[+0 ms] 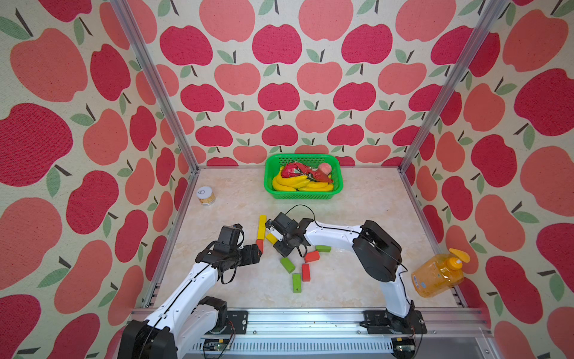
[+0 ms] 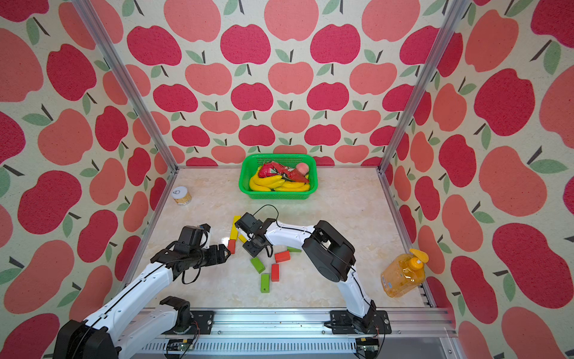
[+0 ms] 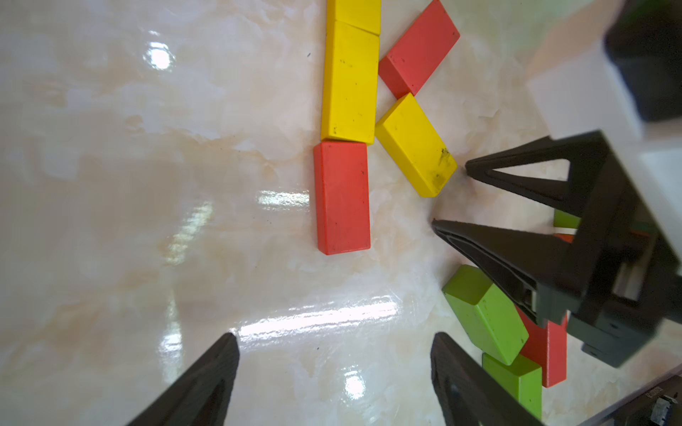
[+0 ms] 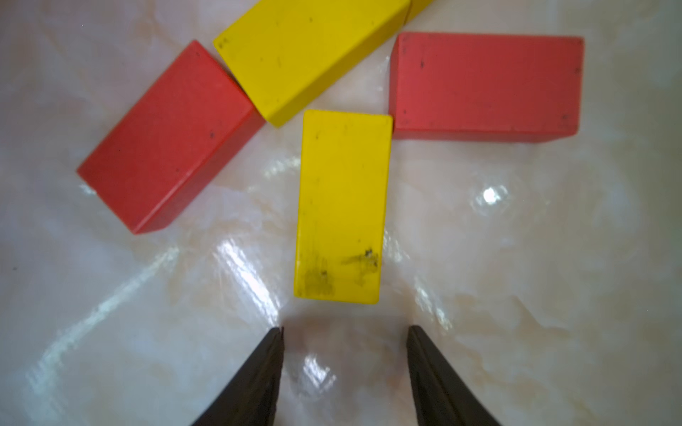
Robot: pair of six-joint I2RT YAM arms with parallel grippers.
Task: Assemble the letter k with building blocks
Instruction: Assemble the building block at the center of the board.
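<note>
- Marble-patterned beige desk [image 1: 357, 289]: the building blocks lie around its middle, slightly toward the left edge.
- Stem of the K, running from far to near: a far yellow oblong block [image 1: 262, 219], a second yellow oblong block [image 3: 350, 81] end to end with it, then a red oblong stem block [image 3: 342, 197] touching that one's near end, set slightly off line.
- Arms of the K, on the stem's right side: a slanted red oblong block [image 3: 419, 46] and a slanted yellow oblong block [image 4: 341, 206], scuffed dark at its outer end. Their inner corners meet beside the second yellow oblong block.
- Right fingers [image 4: 258, 380]: parted and gripping nothing, tips low over the desk just off the scuffed end of the slanted yellow oblong block, not touching it.
- Left fingers [image 3: 206, 383]: spread wide and empty, aimed at the stem from the left-edge side, with bare desk between the tips and the red oblong stem block.
- Loose blocks between the K and the front edge: a far green block [image 1: 323, 248], a tilted red block [image 1: 312, 256], a slanted green block [image 1: 287, 265], a near red block [image 1: 306, 272] and a near green block [image 1: 297, 283].
- Green plastic mesh basket [image 1: 269, 183]: at the middle of the far edge, holding yellow toy bananas [image 1: 292, 183] and red items.
- Small white-lidded jar [image 1: 206, 195]: at the left edge, toward the far-left corner.
- Orange pump bottle [image 1: 435, 276]: at the right edge, toward the front-right corner.
</note>
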